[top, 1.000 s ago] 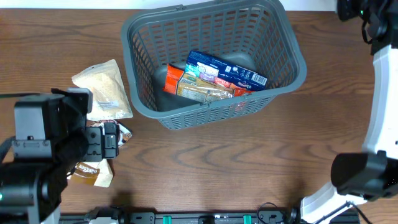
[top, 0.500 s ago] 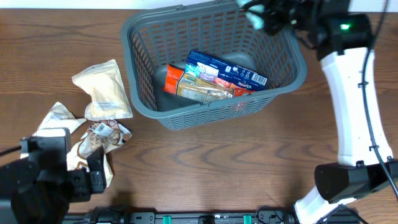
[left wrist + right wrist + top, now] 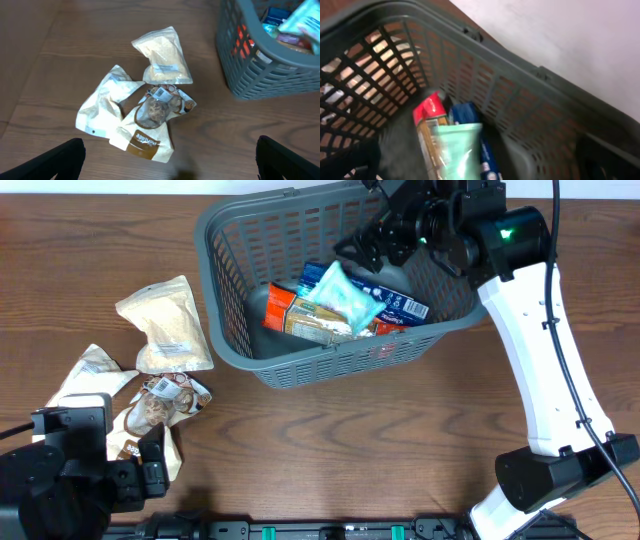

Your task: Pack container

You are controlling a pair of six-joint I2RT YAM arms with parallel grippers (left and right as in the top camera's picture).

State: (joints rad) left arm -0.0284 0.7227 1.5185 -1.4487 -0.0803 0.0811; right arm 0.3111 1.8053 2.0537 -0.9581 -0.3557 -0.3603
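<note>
Dark wood-grain table (image 3: 330, 440); pale wall (image 3: 580, 40) behind (plain, evenly lit).

Wooden table (image 3: 350, 440) carries grey basket (image 3: 345, 345) and snack packs (image 3: 165, 325).

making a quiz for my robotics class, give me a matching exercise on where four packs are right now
1. light green pack
2. orange-red box
3. pouch of pale grains
4. brown-labelled pouch

A. on the table, nearest the container
B. inside the container, below the top pack
C. on the table, lowest in the left wrist view
D. uppermost in the container

Pairs: 1-D, 2-B, 3-A, 4-C
</note>
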